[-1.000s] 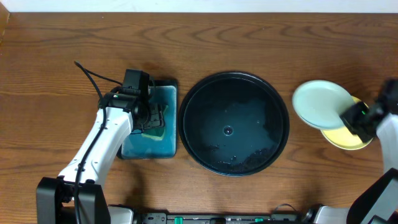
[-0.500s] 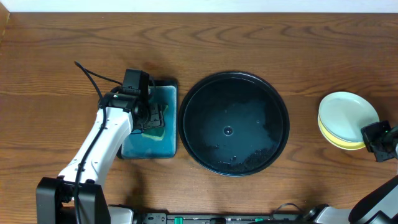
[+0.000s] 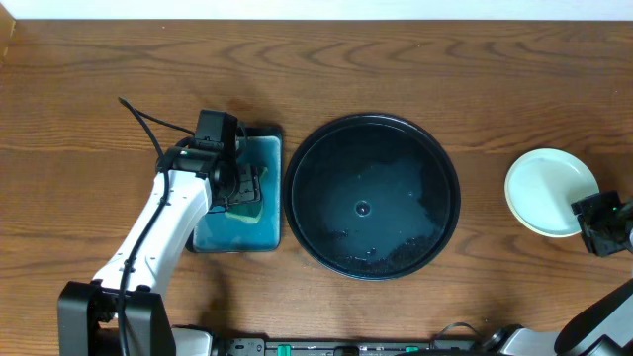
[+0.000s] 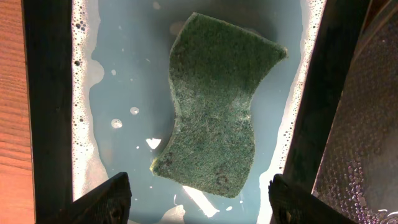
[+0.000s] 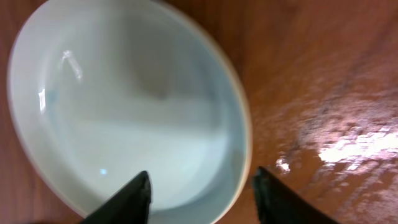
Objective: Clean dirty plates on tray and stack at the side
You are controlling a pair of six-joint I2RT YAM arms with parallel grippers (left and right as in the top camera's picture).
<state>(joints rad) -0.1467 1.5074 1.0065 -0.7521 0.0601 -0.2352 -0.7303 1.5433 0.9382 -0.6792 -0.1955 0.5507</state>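
Right end effector (image 5: 202, 199) released, fingers (image 5: 138, 194) parted and poised at the near rim of a pale mint plate (image 5: 124, 106), no pinch on it. From overhead, same plate (image 3: 549, 188) lying stacked on a yellow plate at far right, end effector at its lower right edge, the yellow plate beneath hidden from above. Well apart to the left, large round black tray (image 3: 326, 158), holding only a wet film and scattered droplets. Just left of the tray, close beside it, rectangular black basin (image 4: 46, 112) filled with blue-green soapy water, foam along its walls. Green scouring sponge (image 4: 214, 112) curved and lying in the water. Left end effector (image 4: 202, 202) likewise released, fingers wide apart, one to each side of the sponge's near end, no contact visible. Broad strip of open wood between tray and plate. More open wood across the far side of the table. Plate close to the right border of the overhead view.
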